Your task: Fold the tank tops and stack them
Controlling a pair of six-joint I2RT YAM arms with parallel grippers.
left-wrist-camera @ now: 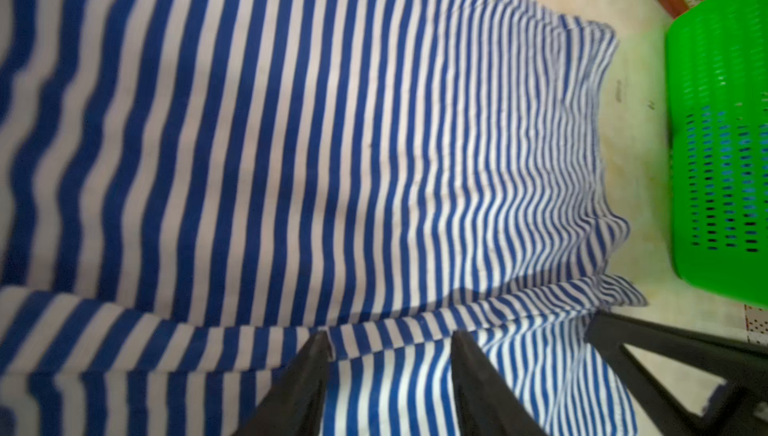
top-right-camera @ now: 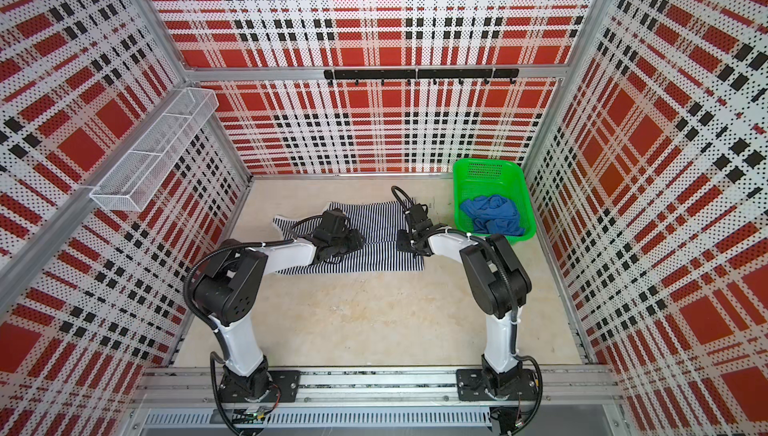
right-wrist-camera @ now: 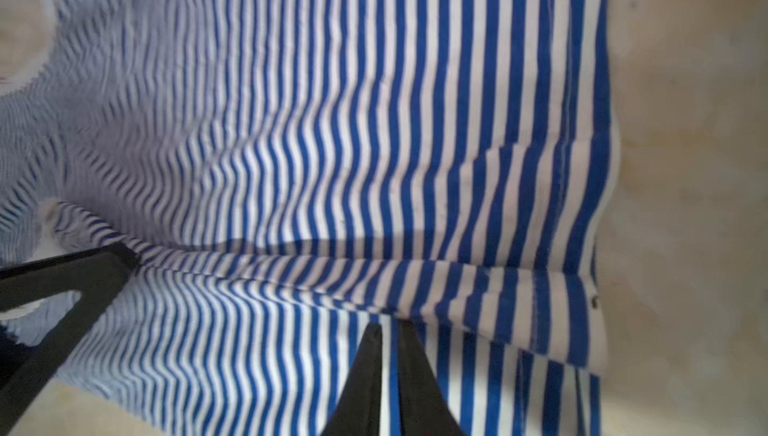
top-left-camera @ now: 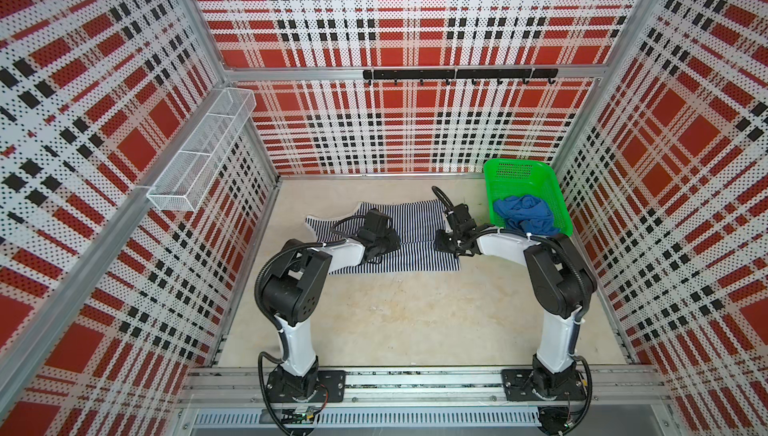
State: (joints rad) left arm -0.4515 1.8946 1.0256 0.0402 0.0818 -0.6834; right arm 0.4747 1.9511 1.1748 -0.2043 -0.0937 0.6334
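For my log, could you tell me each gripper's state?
Left gripper: open, over the striped tank top.
Right gripper: shut on the striped tank top.

1. One tank top (top-left-camera: 409,226) lies spread on the tabletop (top-left-camera: 395,317), toward the rear.
2. The basket (top-left-camera: 515,174) stands to its right, in the rear corner.
3. The other tank top (top-left-camera: 524,214) lies in the basket.

Striped top (top-left-camera: 415,222), seemingly navy-white; blue top (top-left-camera: 523,214); green basket (top-left-camera: 515,170).

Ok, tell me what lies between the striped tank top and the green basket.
Only a bare strip of table, shown in the left wrist view; nothing rests between the striped tank top and the green basket.
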